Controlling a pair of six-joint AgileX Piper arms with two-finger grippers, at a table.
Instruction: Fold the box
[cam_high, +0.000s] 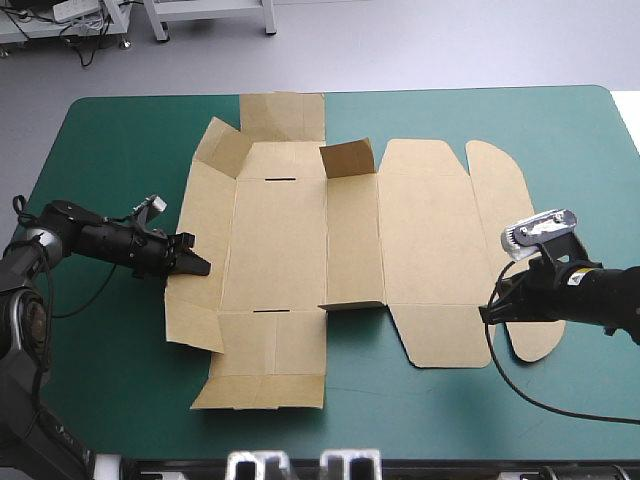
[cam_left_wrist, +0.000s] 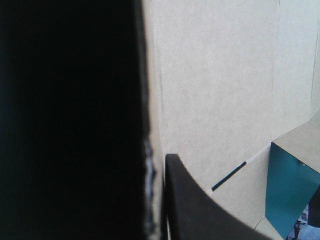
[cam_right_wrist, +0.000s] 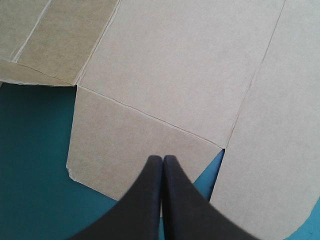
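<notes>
The brown box (cam_high: 350, 240) lies as a cut sheet, mostly flat, across the middle of the table. One small flap (cam_high: 348, 158) stands upright near the far side, and the left wall panel (cam_high: 205, 215) is tilted up a little. My left gripper (cam_high: 200, 264) is at that panel's outer edge. In the left wrist view its fingers (cam_left_wrist: 200, 210) clamp the board edge (cam_left_wrist: 148, 150) between them. My right gripper (cam_high: 487, 313) is shut, its tips (cam_right_wrist: 162, 159) over the near right side flap (cam_right_wrist: 125, 145), beside the rounded lid tab (cam_high: 535, 340).
The teal-green cover (cam_high: 120, 140) shows around the sheet on every side, with a wide strip along the front edge (cam_high: 420, 410). The far flap (cam_high: 283, 115) reaches close to the table's far edge.
</notes>
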